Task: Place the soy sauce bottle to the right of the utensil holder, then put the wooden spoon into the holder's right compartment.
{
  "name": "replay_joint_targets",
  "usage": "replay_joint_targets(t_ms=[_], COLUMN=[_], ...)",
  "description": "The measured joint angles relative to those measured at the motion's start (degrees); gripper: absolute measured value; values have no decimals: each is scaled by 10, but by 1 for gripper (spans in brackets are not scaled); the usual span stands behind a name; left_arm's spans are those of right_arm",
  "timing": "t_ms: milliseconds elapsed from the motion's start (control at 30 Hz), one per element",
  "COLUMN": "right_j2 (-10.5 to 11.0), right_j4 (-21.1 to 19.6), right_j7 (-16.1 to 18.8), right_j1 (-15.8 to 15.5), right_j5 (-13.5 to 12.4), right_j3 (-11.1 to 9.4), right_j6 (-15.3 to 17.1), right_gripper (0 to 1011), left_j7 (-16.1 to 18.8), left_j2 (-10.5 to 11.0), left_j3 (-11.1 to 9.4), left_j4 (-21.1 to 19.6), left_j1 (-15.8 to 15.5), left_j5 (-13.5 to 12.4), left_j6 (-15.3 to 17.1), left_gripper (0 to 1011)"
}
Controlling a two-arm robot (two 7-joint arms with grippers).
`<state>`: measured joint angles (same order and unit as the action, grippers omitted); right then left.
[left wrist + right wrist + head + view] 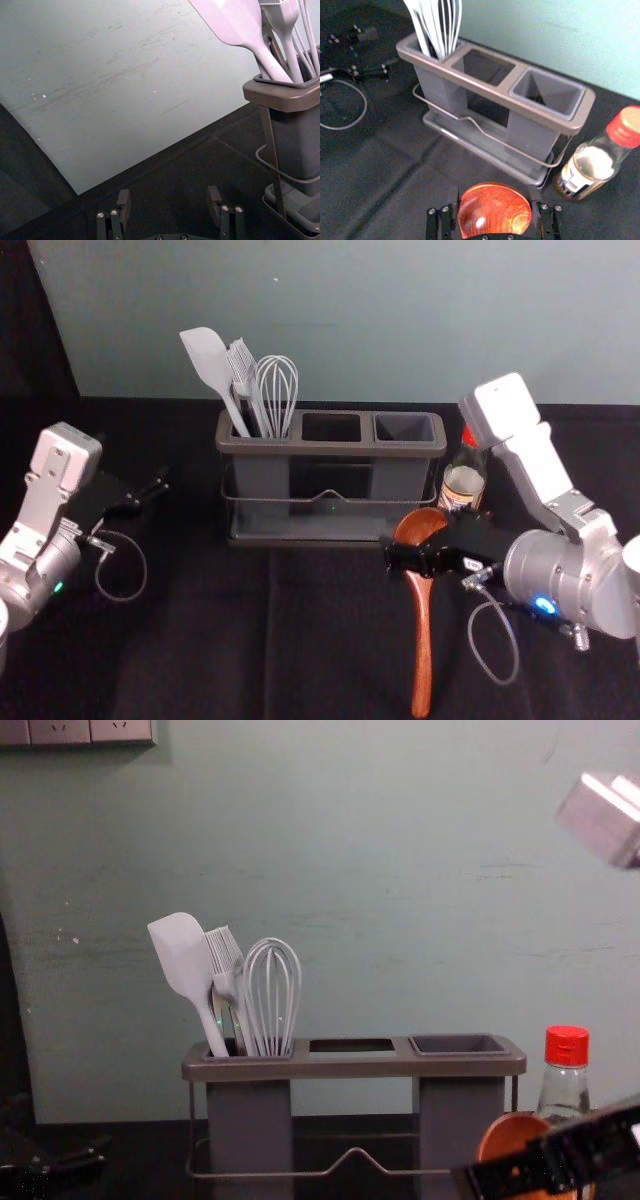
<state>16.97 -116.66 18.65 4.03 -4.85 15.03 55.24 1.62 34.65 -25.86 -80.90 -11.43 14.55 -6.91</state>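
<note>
Just in front of the right end of the grey plastic utensil holder (pixel 330 449), the reddish-brown wooden spoon (pixel 422 640) is pinched near its bowl by the right pincer (pixel 495 195), bowl up, handle apparently hanging toward the robot. Red-capped glass soy sauce bottle (pixel 462 485) already placed right of holder. Spoon should be lifted until the handle end clears the rim, swung closer to vertical, centred over the empty right compartment (pixel 555 85), then lowered slowly; bottle to be kept untouched. Left pincer (pixel 168 197) parked left of holder, spread.
</note>
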Motion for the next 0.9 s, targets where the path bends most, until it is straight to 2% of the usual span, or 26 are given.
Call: replay_joint_targets(t_ms=[467, 733, 800, 900], right_j2=[-1, 2, 2, 1], right_j4=[-51, -74, -78, -79], right_j7=[4, 3, 3, 2], right_j1=[-20, -48, -62, -74], right_j5=[20, 37, 43, 44], right_j3=[-20, -26, -30, -35], right_j6=[-33, -102, -143, -182], right_gripper=[842, 842, 842, 842], left_j7=[0, 0, 0, 0], left_j2=[0, 0, 0, 0], left_j3=[0, 0, 0, 0], left_j4=[0, 0, 0, 0], left_j1=[0, 0, 0, 0], left_j5=[0, 0, 0, 0], left_j6=[0, 0, 0, 0], left_gripper=[1005, 1005, 1005, 1005])
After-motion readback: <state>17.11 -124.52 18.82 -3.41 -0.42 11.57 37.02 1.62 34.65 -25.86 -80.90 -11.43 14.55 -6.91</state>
